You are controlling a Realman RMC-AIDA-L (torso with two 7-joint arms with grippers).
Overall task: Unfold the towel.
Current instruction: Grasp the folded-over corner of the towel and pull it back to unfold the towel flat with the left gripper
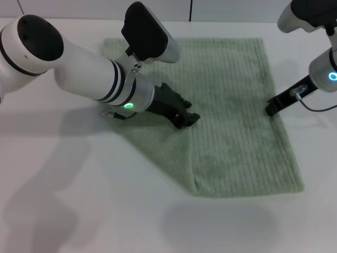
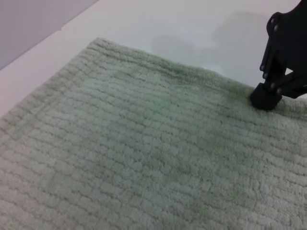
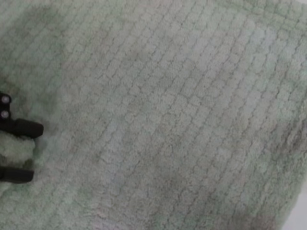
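The towel [image 1: 231, 116] lies spread on the white tabletop [image 1: 79, 211], pale sage green with fine ribbed stripes, and its near-left portion runs along a slanted folded edge that ends in a small raised crease at the near side. The left gripper [image 1: 188, 119] rests on the cloth's middle-left area, just inside that slanted edge, with its black fingers pointing toward the towel's centre. In the right wrist view two dark fingertips [image 3: 21, 128] of this gripper show apart, with a ridge of terry pile bunched between them; whether they are pinching it tight cannot be told. The right gripper [image 1: 271, 109] is set down at the towel's right edge, its black tip touching the hem about halfway along that side. The left wrist view shows the same tip [image 2: 265, 97] pressed on the cloth border, but whether its fingers are apart or together cannot be told. The cloth beyond both grippers lies flat.
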